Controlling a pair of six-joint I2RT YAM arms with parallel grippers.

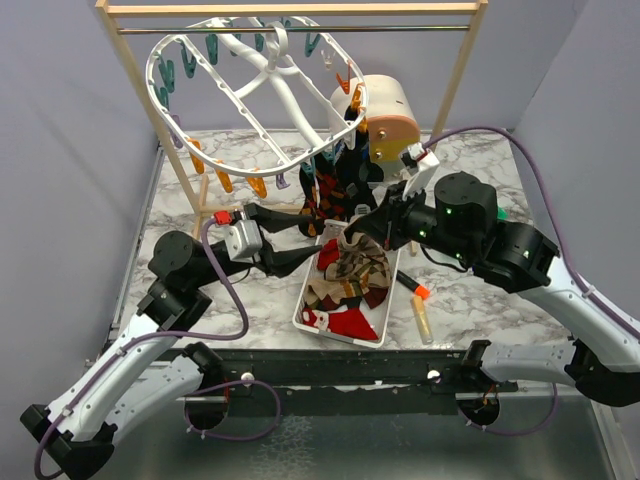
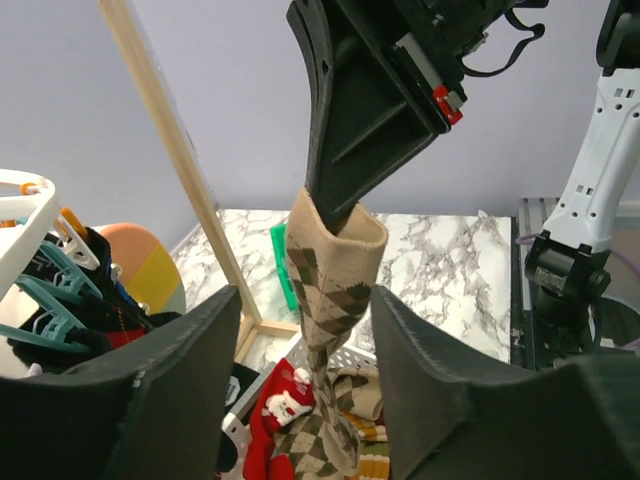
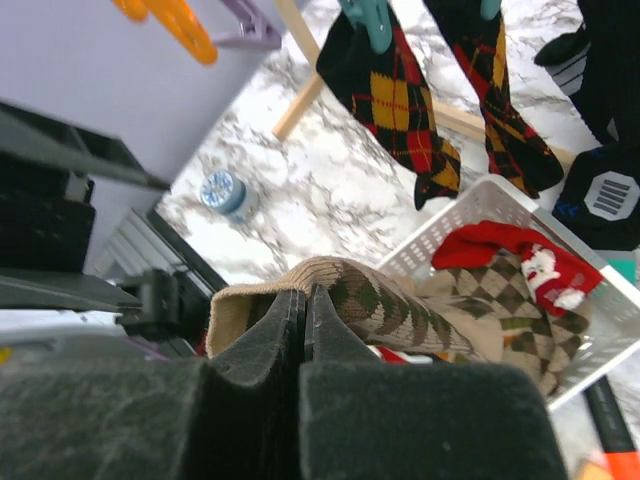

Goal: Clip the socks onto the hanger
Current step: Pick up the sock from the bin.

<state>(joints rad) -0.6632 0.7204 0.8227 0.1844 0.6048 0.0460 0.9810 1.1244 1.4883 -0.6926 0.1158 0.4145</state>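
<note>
A marbled table (image 1: 250, 300) sits under plain grey walls, with a wooden rack (image 1: 150, 110) at the back. From its rod hangs the hanger (image 1: 262, 80), a white oval frame tilted toward us. A white basket (image 1: 303, 305) in the middle of the table holds the loose socks (image 1: 345, 285). Two dark argyle socks (image 3: 400, 110) hang from teal clips (image 3: 368, 20) on the frame, so we judge the task partly done. The right gripper (image 3: 305, 305) is closed tight on the cuff of a tan argyle sock (image 2: 325, 300), whose toe end trails down into the basket. The left gripper (image 2: 305, 320) is about half open, a finger on either side of the hanging sock and, as far as we can see, touching neither side of it. We read this as the handover or steadying step before clipping. Next, we think, the left fingers need to close on the sock below the cuff. The cuff can then be carried up to one of the free orange clips (image 1: 225, 180) near the frame's lower rim and pushed in. The frame hangs freely, so it may swing away under a push.
</note>
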